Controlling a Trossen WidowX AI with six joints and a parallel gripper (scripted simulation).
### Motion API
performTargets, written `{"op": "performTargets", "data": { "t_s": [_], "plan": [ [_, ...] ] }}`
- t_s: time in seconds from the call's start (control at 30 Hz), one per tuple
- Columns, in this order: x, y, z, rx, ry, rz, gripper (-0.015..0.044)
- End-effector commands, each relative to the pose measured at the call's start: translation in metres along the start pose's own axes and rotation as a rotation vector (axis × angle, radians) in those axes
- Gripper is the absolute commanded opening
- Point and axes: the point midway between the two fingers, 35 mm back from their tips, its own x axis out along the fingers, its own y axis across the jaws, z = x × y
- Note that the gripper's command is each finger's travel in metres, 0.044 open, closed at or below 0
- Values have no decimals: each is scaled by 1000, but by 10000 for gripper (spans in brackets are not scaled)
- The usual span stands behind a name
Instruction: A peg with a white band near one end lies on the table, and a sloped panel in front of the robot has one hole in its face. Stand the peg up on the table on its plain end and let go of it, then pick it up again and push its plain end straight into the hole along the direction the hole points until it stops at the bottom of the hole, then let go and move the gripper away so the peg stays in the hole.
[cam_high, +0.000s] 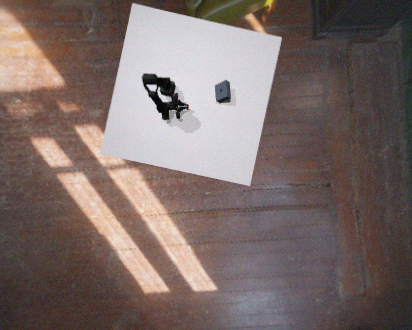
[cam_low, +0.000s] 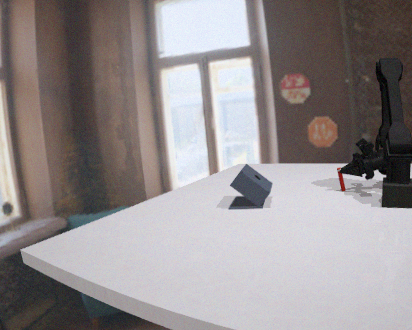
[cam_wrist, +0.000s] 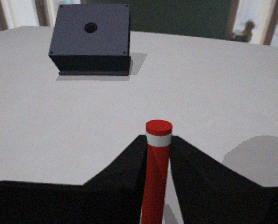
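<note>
The red peg (cam_high: 188, 107) (cam_low: 342, 181) (cam_wrist: 155, 185) is held near its white-banded end, band up, plain end down. In the exterior view it stands nearly upright with a slight tilt; whether its lower end touches the table is too small to tell. My gripper (cam_high: 186, 106) (cam_low: 340, 171) (cam_wrist: 157, 142) is shut on the peg just below the white band. The dark grey sloped panel (cam_high: 225, 96) (cam_low: 248, 184) (cam_wrist: 90, 44) stands apart from the gripper, farther out from the robot. Its one hole (cam_high: 221, 90) (cam_low: 257, 176) (cam_wrist: 90, 28) is in the tilted face and looks empty.
The white table (cam_high: 200, 155) (cam_low: 175, 260) (cam_wrist: 35, 115) carries the arm and the panel. The arm's base (cam_low: 396, 195) is at the right in the exterior view. The table's near edge (cam_low: 115, 304) crosses the lower left there. Shadows lie below the arm and panel.
</note>
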Motion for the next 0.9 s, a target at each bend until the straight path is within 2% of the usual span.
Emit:
{"op": "performTargets", "data": {
  "t_s": [0.0, 0.87],
  "plan": [
    [-1, 0, -2, 0, 1, 0, 49],
    [-7, 0, -5, 11, -35, -21, 49]
  ]
}}
